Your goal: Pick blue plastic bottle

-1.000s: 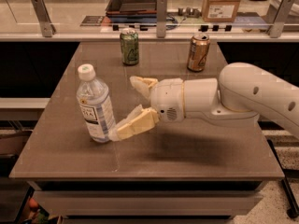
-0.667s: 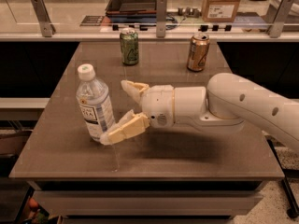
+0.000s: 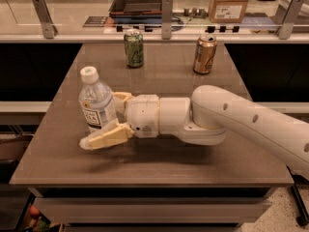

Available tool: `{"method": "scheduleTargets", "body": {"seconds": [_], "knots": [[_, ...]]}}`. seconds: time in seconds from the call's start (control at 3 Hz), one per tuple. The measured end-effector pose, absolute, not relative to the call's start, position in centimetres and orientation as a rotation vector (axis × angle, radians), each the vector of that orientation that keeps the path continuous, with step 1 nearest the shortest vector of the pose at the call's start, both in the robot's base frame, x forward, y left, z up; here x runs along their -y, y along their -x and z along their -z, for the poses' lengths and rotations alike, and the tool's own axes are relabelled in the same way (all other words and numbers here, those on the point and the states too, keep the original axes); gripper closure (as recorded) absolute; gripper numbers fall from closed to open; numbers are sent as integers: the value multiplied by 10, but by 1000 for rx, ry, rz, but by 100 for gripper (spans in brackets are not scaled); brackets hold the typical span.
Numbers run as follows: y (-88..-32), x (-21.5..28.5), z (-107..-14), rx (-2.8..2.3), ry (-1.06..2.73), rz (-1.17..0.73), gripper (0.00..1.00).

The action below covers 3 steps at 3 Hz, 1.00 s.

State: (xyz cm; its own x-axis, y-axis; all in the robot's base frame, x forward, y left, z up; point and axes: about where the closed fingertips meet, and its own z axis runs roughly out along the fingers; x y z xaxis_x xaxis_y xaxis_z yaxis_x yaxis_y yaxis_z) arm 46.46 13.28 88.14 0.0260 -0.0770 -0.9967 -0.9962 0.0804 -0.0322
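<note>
On the brown table, left of centre, the blue plastic bottle stands upright between the spread fingers of the gripper, seemingly unclamped; approach looks complete, so squeezing and then lifting comes next.

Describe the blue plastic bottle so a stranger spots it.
On the brown table, look left, where the hand straddles it. The blue plastic bottle is clear, white-capped and taller than the green can and gold can behind.
</note>
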Motion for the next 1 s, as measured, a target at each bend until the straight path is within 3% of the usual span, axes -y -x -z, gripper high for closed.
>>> {"method": "scheduleTargets", "body": {"seconds": [1.0], "knots": [[-461,-138,-884,-1271,1230,-1093,88]]}}
